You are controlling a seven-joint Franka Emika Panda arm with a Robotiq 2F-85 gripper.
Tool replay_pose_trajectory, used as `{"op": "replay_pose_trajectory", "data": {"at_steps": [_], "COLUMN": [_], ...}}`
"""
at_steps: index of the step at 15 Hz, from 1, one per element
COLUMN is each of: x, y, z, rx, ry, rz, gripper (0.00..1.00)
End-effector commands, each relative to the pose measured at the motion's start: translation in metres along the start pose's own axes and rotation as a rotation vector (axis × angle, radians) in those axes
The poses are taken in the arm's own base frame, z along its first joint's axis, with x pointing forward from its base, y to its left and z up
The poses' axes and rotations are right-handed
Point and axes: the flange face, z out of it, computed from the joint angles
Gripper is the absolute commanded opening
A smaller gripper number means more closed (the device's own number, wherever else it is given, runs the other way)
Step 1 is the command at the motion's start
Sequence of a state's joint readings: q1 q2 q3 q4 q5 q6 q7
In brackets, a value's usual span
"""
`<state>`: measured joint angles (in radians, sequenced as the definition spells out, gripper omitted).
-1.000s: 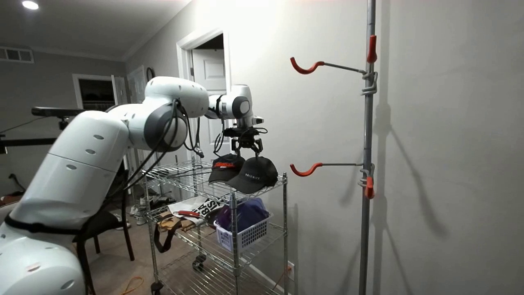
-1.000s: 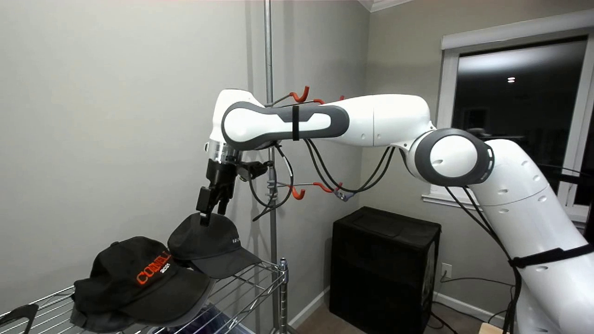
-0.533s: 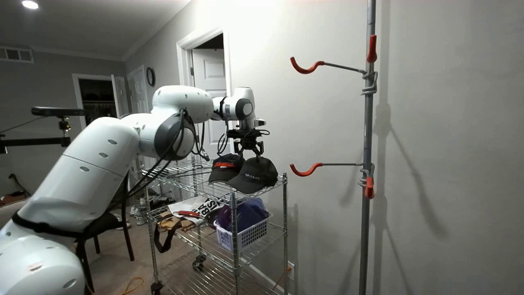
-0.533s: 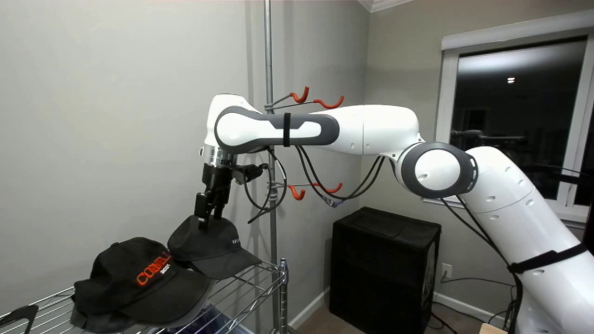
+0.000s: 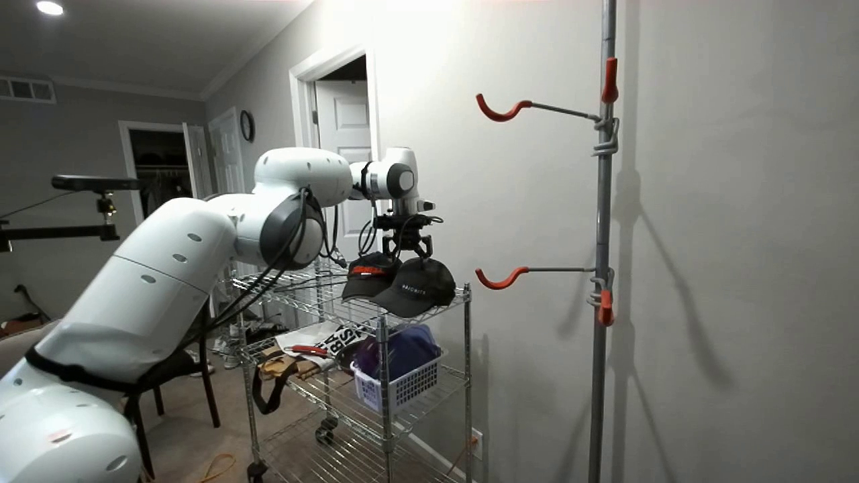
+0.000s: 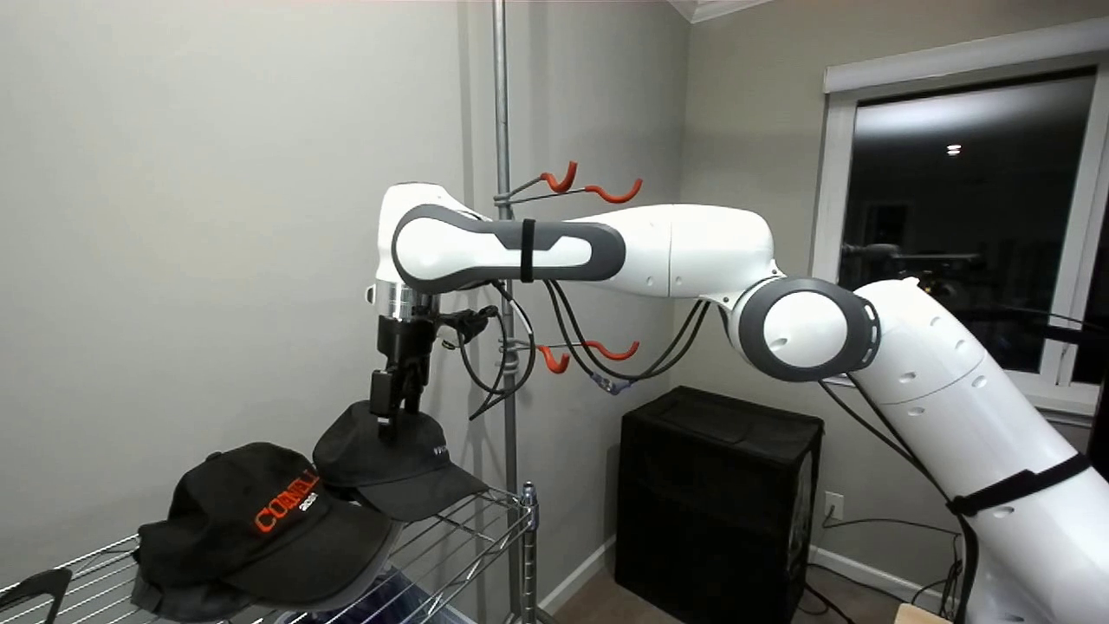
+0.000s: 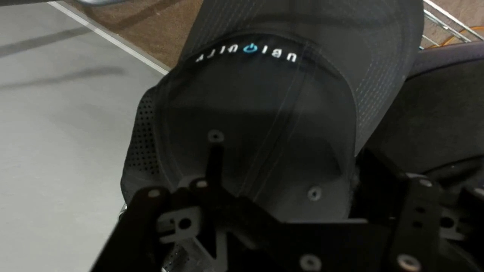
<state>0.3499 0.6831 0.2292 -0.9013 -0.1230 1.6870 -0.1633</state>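
Jaws have sunk since the earlier frame; we see them spread wide over the cap (image 5: 417, 287). Likely light, soft; we'd pinch its crown (image 7: 245, 109).

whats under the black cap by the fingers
The wire shelf shows just below the front of the cap. Whatever else may lie beneath or inside it is hidden by the cap itself.

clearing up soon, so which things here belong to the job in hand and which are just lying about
In the job, it seems:
tool, open
white-lettered cap, beneath it

Just lying about, I'd say:
red-lettered cap
basket
chair
black box
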Motion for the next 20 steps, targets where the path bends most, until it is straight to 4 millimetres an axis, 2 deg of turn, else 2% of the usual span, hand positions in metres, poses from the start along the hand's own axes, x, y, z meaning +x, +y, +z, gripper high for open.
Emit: {"op": "replay_pose_trajectory", "data": {"at_steps": [1,7,11,14,16,18,20], "x": [0.002,0.001,0.0,0.0,-0.002,-0.006,-0.01], "y": [-0.001,0.003,0.01,0.012,0.014,0.016,0.017], "z": [-0.002,-0.011,-0.022,-0.031,-0.046,-0.07,-0.103], "rx": [-0.021,-0.034,-0.044,-0.056,-0.102,-0.161,-0.238], "ry": [-0.016,0.002,0.022,0.033,0.041,0.063,0.099], "rz": [-0.06,-0.05,-0.034,-0.025,-0.021,-0.021,-0.004], "gripper": [0.66,0.26,0.03,0.0,0.01,0.01,0.01]}}
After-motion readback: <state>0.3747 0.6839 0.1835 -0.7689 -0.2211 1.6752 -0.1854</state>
